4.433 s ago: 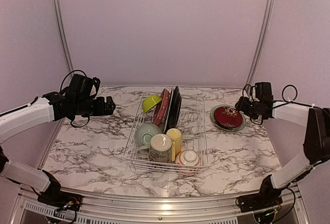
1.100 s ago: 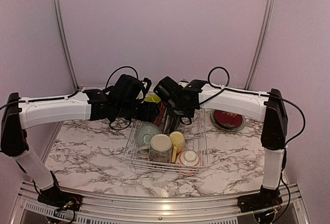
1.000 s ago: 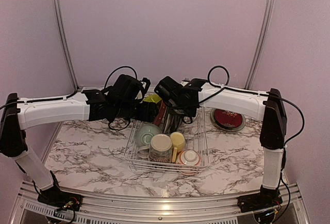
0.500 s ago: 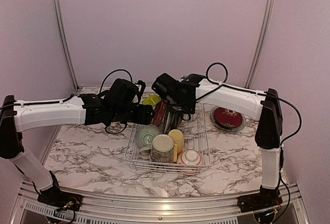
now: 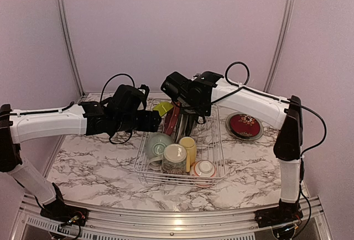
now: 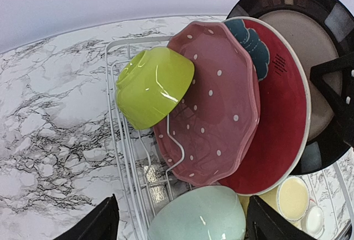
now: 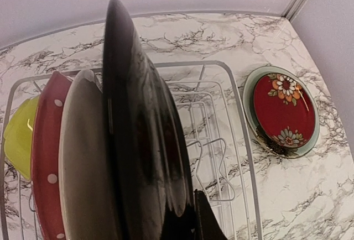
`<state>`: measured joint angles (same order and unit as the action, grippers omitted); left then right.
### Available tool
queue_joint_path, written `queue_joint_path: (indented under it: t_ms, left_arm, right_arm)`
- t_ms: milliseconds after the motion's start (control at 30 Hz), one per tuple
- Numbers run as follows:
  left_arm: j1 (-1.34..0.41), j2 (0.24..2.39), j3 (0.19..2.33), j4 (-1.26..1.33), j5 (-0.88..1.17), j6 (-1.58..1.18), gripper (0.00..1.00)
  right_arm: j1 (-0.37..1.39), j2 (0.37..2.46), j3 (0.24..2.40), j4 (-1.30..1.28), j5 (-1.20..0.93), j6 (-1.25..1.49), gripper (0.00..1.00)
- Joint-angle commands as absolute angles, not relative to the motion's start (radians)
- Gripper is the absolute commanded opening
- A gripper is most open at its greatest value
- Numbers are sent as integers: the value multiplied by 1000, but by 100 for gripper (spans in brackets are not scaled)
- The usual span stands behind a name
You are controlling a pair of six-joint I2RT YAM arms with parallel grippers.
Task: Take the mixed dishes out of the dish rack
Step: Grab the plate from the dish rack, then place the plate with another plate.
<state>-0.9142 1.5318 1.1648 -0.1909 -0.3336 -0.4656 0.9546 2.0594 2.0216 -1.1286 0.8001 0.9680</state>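
The dish rack [image 5: 220, 152] holds upright plates at its far end. In the left wrist view these are a pink dotted plate [image 6: 215, 102], a red plate [image 6: 282, 118] and a dark-rimmed cream plate [image 6: 304, 41]. A lime bowl [image 6: 155, 85] leans against the pink one. My left gripper [image 6: 182, 226] is open above the pale-green bowl [image 6: 199, 215], just short of the lime bowl [image 5: 162, 107]. My right gripper [image 7: 189, 222] is shut on the rim of the black plate [image 7: 138, 140], which stands on edge in the dish rack [image 7: 243, 140]. A yellow mug [image 5: 188, 145], a cream mug [image 5: 174, 157] and a red-patterned bowl [image 5: 203, 168] sit at the near end.
A red flowered plate [image 5: 244, 125] lies on a grey-green plate on the marble table right of the rack; it also shows in the right wrist view as the red flowered plate [image 7: 285, 110]. Both arms cross over the rack's far end. Walls with metal rails close off the back.
My left gripper has moved to the right and its jaws have closed a little. My right gripper has shifted up and left over the upright plates and closed on the black plate.
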Motion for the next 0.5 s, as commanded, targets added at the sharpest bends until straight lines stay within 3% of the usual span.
queue_joint_path:
  t_ms: [0, 467]
  left_arm:
    - [-909, 1501, 1147, -204, -356, -474, 82]
    - [-907, 1486, 1138, -206, -365, -475, 83]
  right_arm:
    - [972, 2030, 2099, -1150, 909, 975, 0]
    - [993, 1976, 2114, -1140, 947, 926, 0]
